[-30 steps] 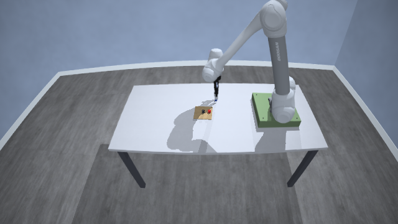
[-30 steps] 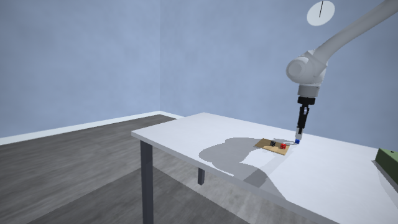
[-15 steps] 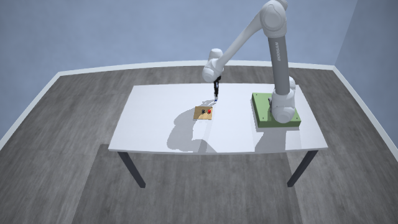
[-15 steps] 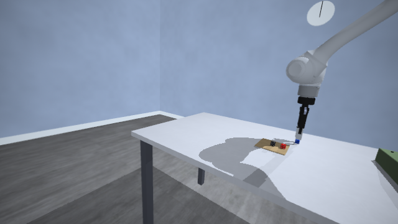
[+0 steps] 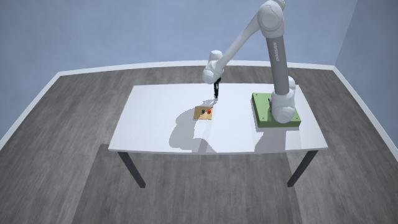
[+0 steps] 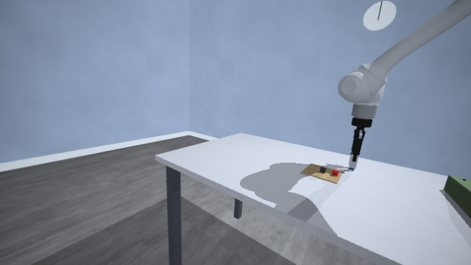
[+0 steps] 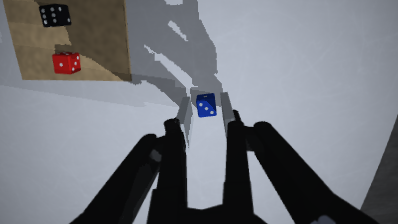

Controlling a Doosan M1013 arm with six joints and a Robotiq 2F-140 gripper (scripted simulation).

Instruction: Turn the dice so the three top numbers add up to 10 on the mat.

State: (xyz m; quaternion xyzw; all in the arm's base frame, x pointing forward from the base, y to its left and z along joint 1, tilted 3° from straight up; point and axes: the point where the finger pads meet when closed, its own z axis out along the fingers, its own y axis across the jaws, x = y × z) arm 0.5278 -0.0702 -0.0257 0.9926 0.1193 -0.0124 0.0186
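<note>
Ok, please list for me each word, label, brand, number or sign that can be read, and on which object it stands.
"DOOSAN": on the gray upper arm link of the robot, running lengthwise.
No other words, labels, or written numbers are readable; the dice carry pips, not digits.
</note>
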